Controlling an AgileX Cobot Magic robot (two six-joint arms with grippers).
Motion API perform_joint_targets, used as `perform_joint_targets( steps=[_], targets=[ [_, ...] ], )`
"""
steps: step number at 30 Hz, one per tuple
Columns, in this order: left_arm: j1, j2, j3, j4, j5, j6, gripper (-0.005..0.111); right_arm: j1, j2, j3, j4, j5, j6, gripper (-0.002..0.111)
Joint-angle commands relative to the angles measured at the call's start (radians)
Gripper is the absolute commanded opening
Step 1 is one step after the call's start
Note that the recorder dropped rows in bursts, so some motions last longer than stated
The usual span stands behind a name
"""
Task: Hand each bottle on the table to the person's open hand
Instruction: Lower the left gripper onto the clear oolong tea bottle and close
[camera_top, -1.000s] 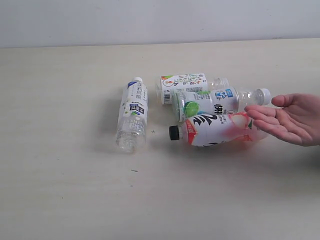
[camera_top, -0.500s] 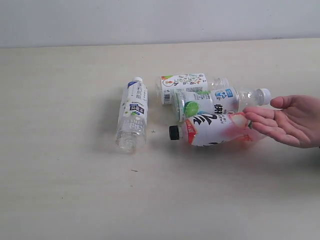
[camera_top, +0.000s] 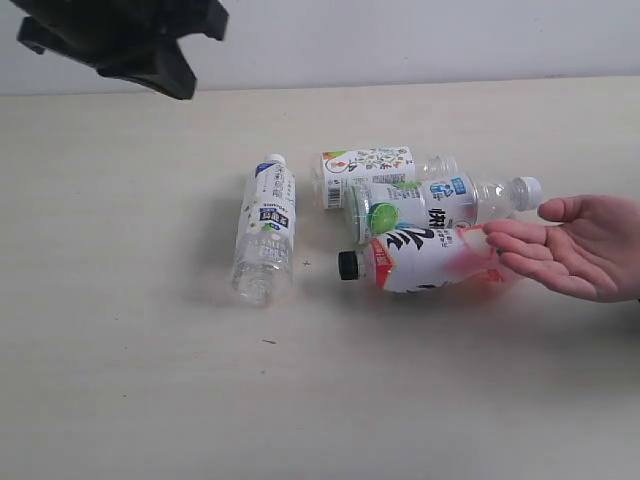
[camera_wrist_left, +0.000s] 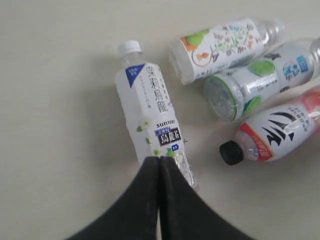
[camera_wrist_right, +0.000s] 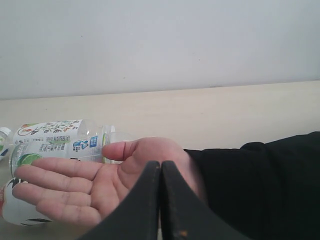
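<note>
Your left gripper (camera_wrist_left: 159, 163) hangs above the clear plastic bottle with the blue-and-white label (camera_wrist_left: 150, 117), which lies on its side on the cream-beige tabletop (camera_top: 120, 350), apart from the other three; the jaws are pressed together and hold nothing, so spread them before you descend, or the tips may strike the round wall and send it rolling. The right gripper (camera_wrist_right: 160, 169) is likewise closed and empty, and it faces the person's open palm (camera_top: 575, 245); a careless advance there could jab the hand. The white bottle with colourful print (camera_top: 370, 165), the green-lime bottle with the white cap (camera_top: 430, 203) and the red-and-white bottle with the black cap (camera_top: 425, 258) lie crowded together, seemingly touching, right next to that hand; reaching in risks knocking the neighbours, and the thin plastic may slip or buckle under a hard pinch.
</note>
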Motion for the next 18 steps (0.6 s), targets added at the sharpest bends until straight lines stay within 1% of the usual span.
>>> perform_joint_targets(
  steps=[1,6,7,9,12,16,17,18],
  targets=[
    [-0.080,0.144,-0.146,0.112,0.157,-0.086,0.000,-0.004,-0.005,0.005,-0.007,-0.012,0.000,0.000],
    [-0.110,0.300,-0.302,0.123,0.290,-0.090,0.000,-0.004,-0.005,0.005,-0.007,-0.012,0.000,0.000],
    [-0.110,0.326,-0.326,0.123,0.303,-0.090,0.002,-0.004,-0.005,0.005,-0.007,-0.012,0.000,0.000],
    [-0.110,0.365,-0.359,0.123,0.306,-0.090,0.008,-0.004,-0.005,0.005,-0.007,-0.012,0.000,0.000],
    [-0.110,0.412,-0.389,0.123,0.306,-0.090,0.027,-0.004,-0.005,0.005,-0.007,-0.012,0.000,0.000],
    [-0.110,0.457,-0.395,0.119,0.296,-0.090,0.062,-0.004,-0.005,0.005,-0.007,-0.012,0.000,0.000],
    [-0.110,0.467,-0.395,0.119,0.288,-0.090,0.069,-0.004,-0.005,0.005,-0.007,-0.012,0.000,0.000],
    [-0.110,0.476,-0.395,0.119,0.281,-0.090,0.073,-0.004,-0.005,0.005,-0.007,-0.012,0.000,0.000]
  ],
)
